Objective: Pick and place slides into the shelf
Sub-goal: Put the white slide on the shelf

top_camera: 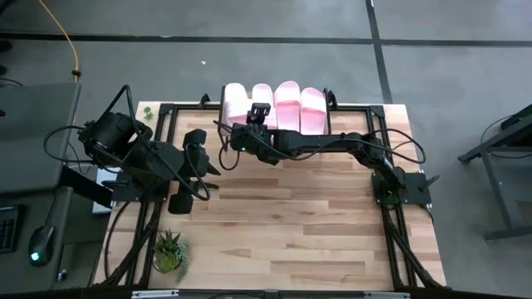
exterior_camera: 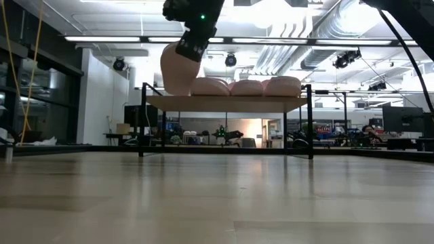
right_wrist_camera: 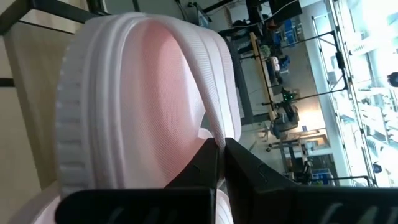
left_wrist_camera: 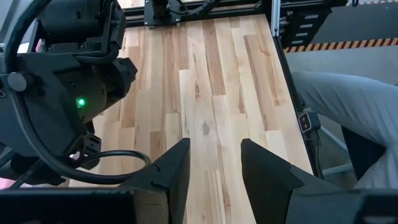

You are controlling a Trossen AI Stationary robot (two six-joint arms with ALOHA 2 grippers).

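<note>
Overhead camera looks straight down on the shelf (top_camera: pixel 274 108); a table-level camera faces it from across; wrist cameras sit close. Both wide views share the shelf.

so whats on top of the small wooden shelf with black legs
Four pale pink slides on the wooden shelf; the right gripper is shut on the leftmost one. Their undersides are hidden.

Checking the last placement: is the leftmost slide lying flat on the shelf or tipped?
Tipped. In the low view the leftmost slide stands taller than its neighbours on the shelf, with the right gripper shut on its strap.
</note>
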